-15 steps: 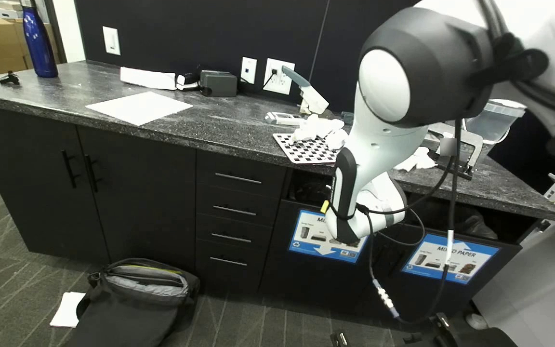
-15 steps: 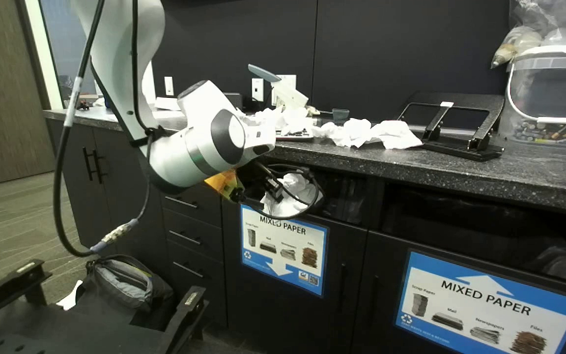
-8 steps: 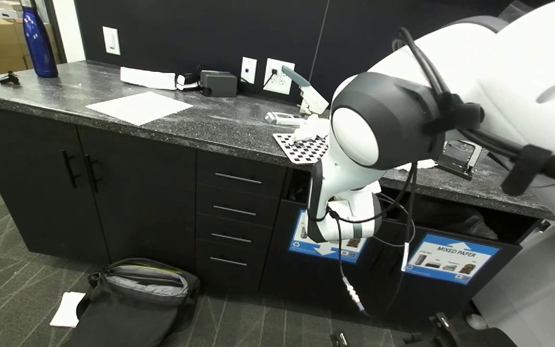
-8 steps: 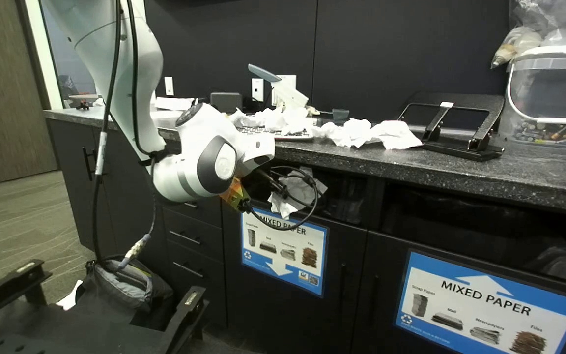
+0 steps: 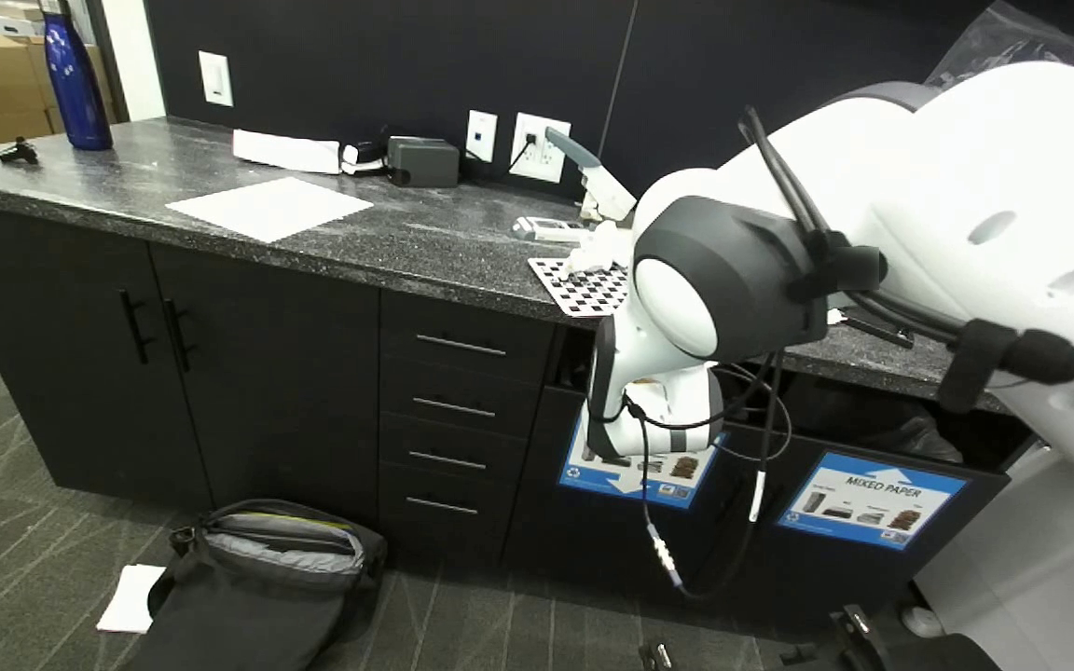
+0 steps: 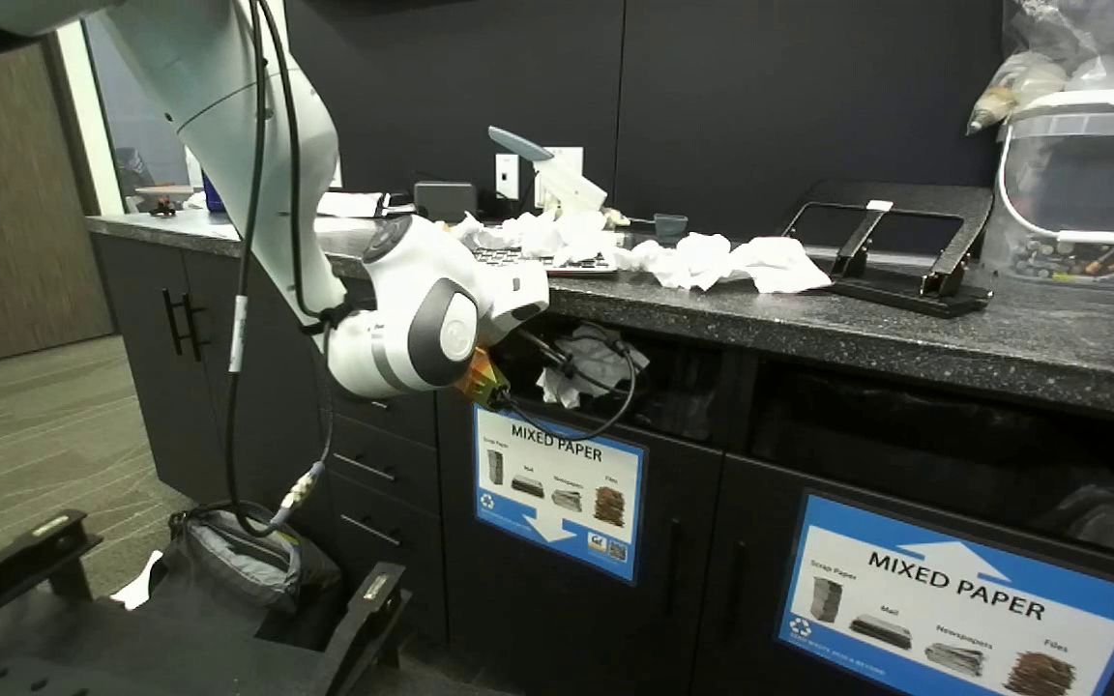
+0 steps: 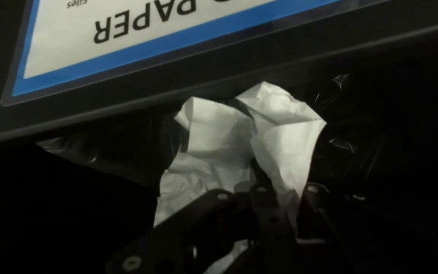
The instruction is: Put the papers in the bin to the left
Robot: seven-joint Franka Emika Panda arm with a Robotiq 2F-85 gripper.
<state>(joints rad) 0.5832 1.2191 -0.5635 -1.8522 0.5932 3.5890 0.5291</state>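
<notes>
The tool point(image 7: 280, 190) pinches crumpled paper point(image 7: 222, 137) at the mouth of the left bin point(image 6: 663, 483); more papers point(image 6: 702, 261) litter the desk point(image 6: 1050, 333).

arm point(image 5: 938, 186): white body in both exterior views, grey oval recesses point(image 5: 992, 227) toward right of frame in an exterior view; joint housing point(image 5: 742, 252) dark grey with white oval cap point(image 5: 675, 306); black cables point(image 6: 260, 145), one bearing a white band point(image 6: 237, 333) and silver connector point(image 6: 301, 485); orange part point(image 6: 482, 377) left of centre; gripper point(image 7: 283, 184) black, bright round screw heads point(image 7: 222, 196) low in the wrist view
</notes>
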